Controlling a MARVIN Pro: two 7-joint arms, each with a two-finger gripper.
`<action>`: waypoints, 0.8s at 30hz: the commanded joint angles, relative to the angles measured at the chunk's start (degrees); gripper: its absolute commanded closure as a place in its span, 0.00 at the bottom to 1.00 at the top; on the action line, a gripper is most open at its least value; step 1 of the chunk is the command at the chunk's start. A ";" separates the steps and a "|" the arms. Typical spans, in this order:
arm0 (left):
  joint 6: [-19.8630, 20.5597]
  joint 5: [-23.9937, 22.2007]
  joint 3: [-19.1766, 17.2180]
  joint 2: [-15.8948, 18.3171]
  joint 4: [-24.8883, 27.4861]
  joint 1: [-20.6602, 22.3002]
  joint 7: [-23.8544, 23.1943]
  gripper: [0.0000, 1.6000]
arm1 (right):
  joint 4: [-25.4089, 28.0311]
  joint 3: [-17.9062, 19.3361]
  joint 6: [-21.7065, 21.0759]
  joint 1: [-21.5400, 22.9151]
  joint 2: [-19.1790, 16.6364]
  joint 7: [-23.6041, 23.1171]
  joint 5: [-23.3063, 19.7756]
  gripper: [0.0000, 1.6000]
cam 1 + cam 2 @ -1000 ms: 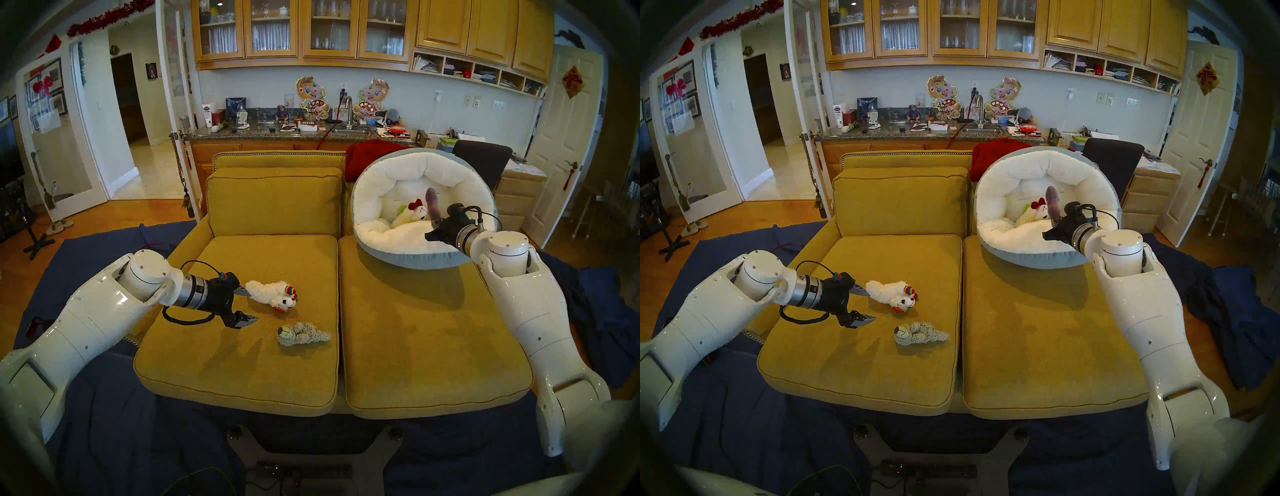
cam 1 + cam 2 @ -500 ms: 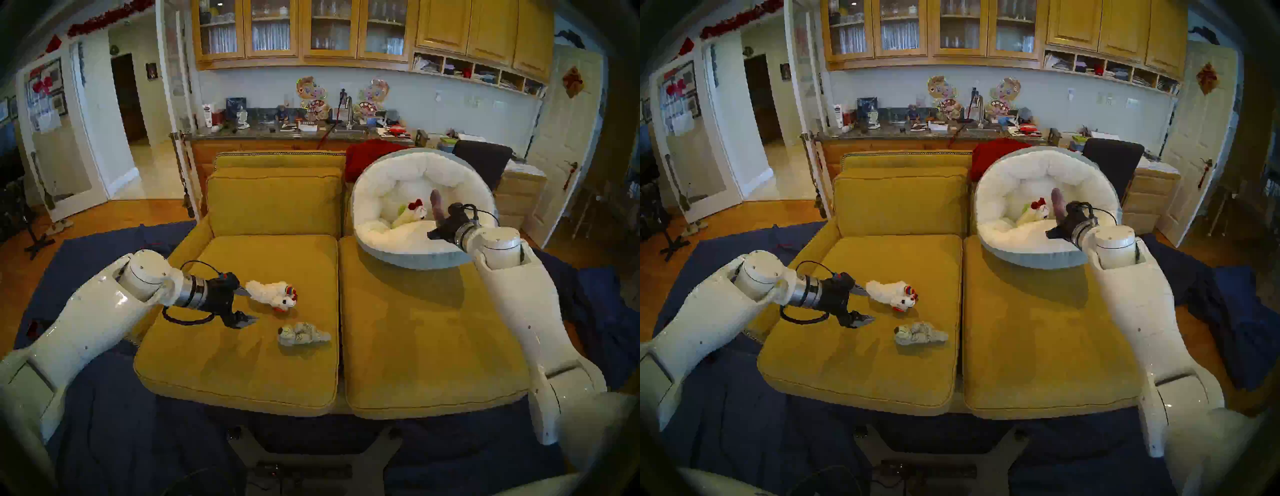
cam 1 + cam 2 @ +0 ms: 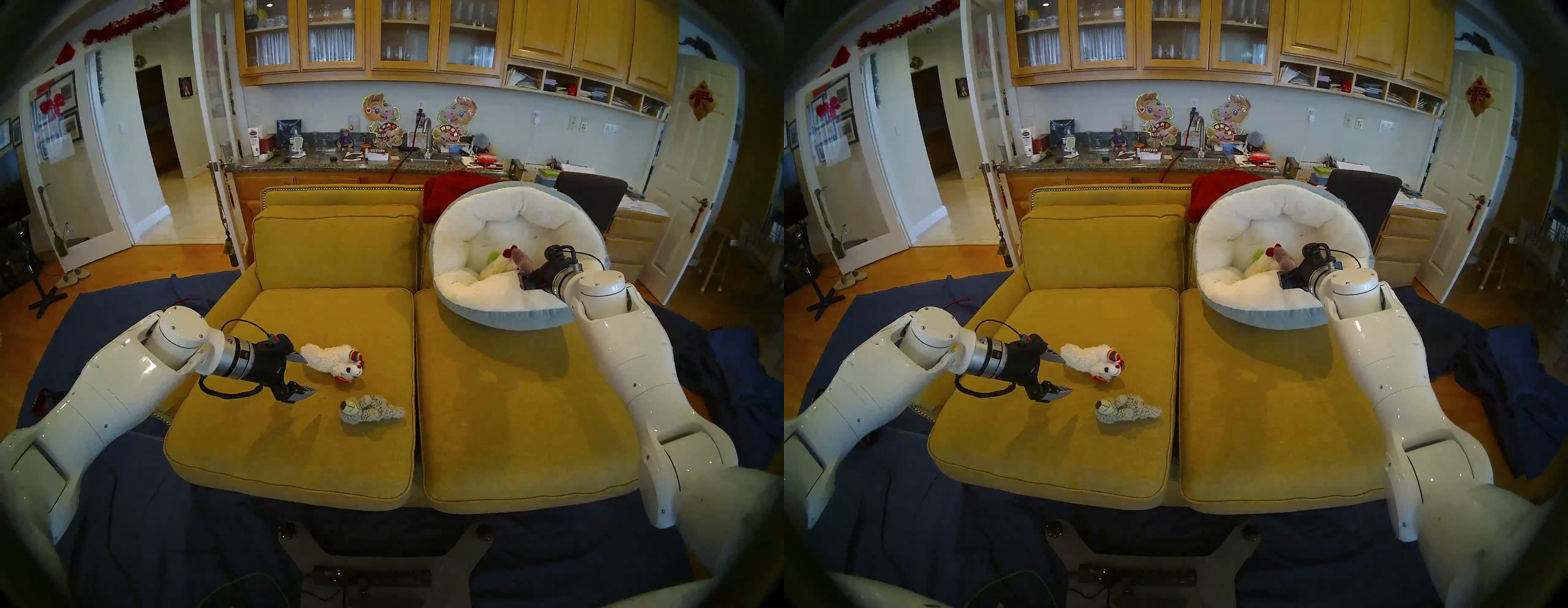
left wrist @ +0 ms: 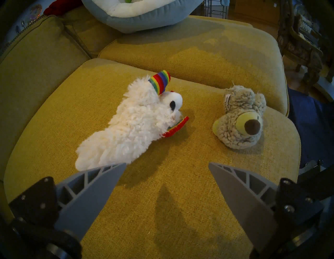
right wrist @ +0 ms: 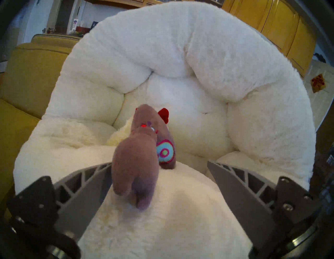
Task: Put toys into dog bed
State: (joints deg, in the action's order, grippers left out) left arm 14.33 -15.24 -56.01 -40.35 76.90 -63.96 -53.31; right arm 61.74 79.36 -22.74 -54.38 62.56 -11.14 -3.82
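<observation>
The dog bed (image 3: 517, 204), fluffy white inside and grey-blue outside, sits tilted on the right sofa cushion. My right gripper (image 5: 159, 162) hangs open over its near rim. The purple toy (image 5: 137, 162) lies loose between the fingers, leaning on the left one, its head towards the bed's hollow. A white lamb with dark-red ears (image 3: 498, 265) and a lime-green toy (image 3: 492, 256) lie in the hollow. On the left cushion lie a white lamb with rainbow ears (image 4: 130, 130) and a shaggy beige animal (image 4: 240, 117). My left gripper (image 4: 167, 163) is open just behind the rainbow lamb's tail.
The mustard-yellow sofa (image 3: 335, 250) has a back cushion behind the left seat. A red cloth (image 3: 449, 191) drapes over the sofa back beside the bed. A dark chair (image 3: 589, 195) stands behind the bed. Blue sheets (image 3: 140, 530) cover the floor around the sofa.
My right gripper opened and let go of the purple toy, which tipped from upright down onto the bed's rim. The right arm moved slightly forward. The left arm stayed still.
</observation>
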 commanded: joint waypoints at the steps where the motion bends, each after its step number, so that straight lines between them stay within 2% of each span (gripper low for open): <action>1: -0.15 -0.20 -1.09 0.00 0.61 1.79 0.12 0.00 | 0.81 0.20 1.39 6.12 -0.06 -1.09 1.30 0.00; 7: -0.13 -0.21 -1.10 -0.01 0.60 1.85 0.10 0.00 | 0.67 -1.18 2.53 8.34 -0.22 -3.84 1.61 0.00; 13: -0.12 -0.22 -1.10 -0.02 0.59 1.89 0.07 0.00 | 3.51 -1.47 3.92 7.53 -1.14 -5.93 1.94 0.00; 24: -0.09 -0.22 -1.11 -0.04 0.56 1.96 0.01 0.00 | 11.15 0.48 3.76 2.71 -3.00 -12.28 -1.16 0.00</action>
State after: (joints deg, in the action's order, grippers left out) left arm 14.34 -15.24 -56.03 -40.35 76.89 -63.93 -53.33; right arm 66.84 77.92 -19.60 -50.71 61.47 -20.78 -2.82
